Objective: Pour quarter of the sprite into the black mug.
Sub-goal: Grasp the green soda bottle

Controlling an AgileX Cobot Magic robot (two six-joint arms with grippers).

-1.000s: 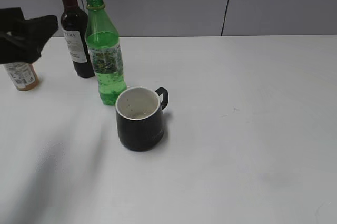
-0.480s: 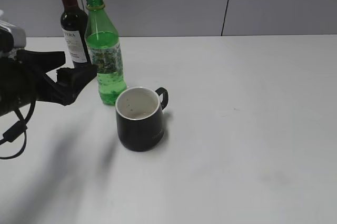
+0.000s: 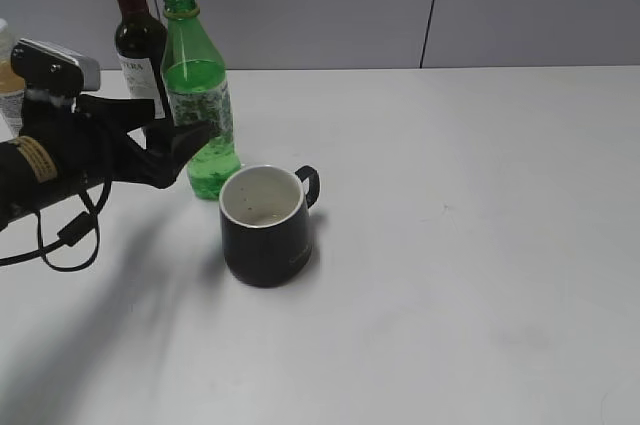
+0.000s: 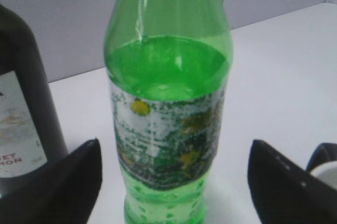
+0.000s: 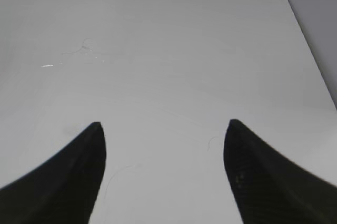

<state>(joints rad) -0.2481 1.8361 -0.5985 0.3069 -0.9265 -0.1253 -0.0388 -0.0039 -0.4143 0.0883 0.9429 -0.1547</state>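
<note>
exterior view: sprite (image 3: 200, 105) stands upright on the white table (image 3: 460, 245), uncapped, just behind-left of the black mug (image 3: 263, 226) and just right of the wine bottle (image 3: 139, 55). left gripper (image 3: 165, 140) is spread wide, level with the sprite label, not gripping; left wrist view shows a finger (image 4: 68, 182) on each side, apart from it. right gripper (image 5: 163, 176) is spread over bare table.

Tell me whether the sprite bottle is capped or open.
Open. The sprite stands upright with no cap on its neck, only the bare green rim and ring showing, unlike the red-capped wine bottle behind it.
</note>
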